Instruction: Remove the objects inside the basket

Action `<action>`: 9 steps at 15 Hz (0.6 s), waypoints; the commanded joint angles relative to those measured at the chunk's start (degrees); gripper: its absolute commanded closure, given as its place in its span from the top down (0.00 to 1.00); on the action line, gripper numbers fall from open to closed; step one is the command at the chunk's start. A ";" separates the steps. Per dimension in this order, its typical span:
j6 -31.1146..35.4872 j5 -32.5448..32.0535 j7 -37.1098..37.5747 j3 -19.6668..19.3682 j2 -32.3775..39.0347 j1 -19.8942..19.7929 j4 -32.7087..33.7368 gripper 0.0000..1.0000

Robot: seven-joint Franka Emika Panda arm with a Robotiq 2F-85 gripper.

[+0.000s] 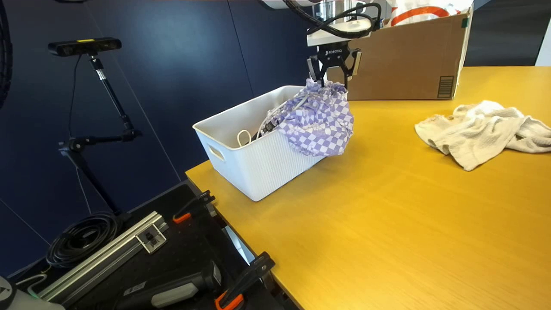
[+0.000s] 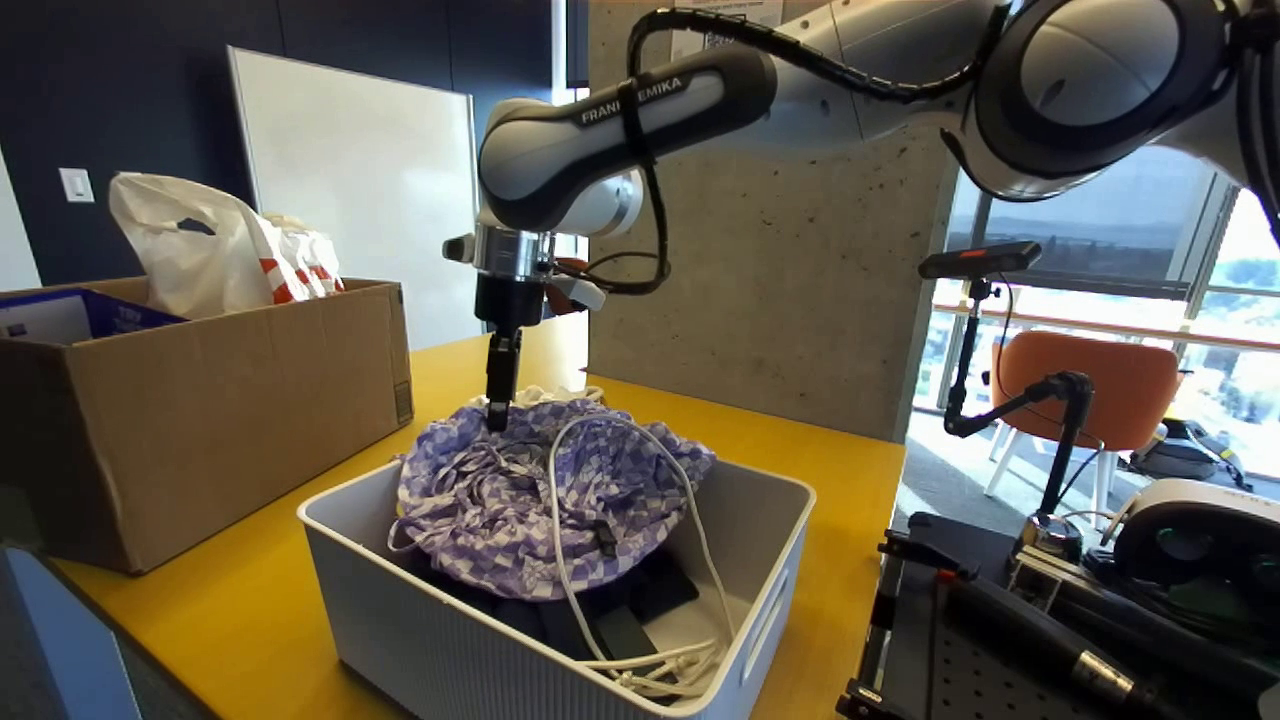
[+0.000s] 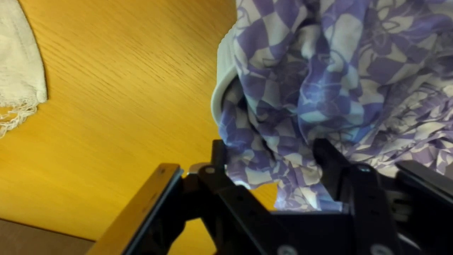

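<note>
Straddling a fold of checked cloth point(image 1: 323, 125): claw point(image 1: 334, 84), fingers apart, fabric between. Cloth is bunched in the basket point(image 1: 267, 170) and spills over its rim. White cord point(image 2: 554, 500) loops across it, in the way. Cardboard box point(image 2: 240, 420) with white bag point(image 2: 195, 260) stands near the basket; cream cloth point(image 1: 486, 129) on the desk point(image 1: 387, 215), well apart. Readable: "ROBOTIQ" on claw; "FRANK" and "EMIKA" on arm point(image 2: 700, 95), split by strap point(image 2: 632, 120).
</note>
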 commanded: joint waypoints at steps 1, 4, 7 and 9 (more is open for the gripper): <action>-4.05 -0.23 -1.64 0.19 3.42 0.04 6.59 0.35; -5.45 0.05 -1.87 0.15 4.59 -0.08 9.11 0.12; -8.79 1.68 -3.21 1.04 4.40 -0.99 11.24 0.02; -11.09 2.41 -3.19 1.41 3.99 -1.66 12.20 0.00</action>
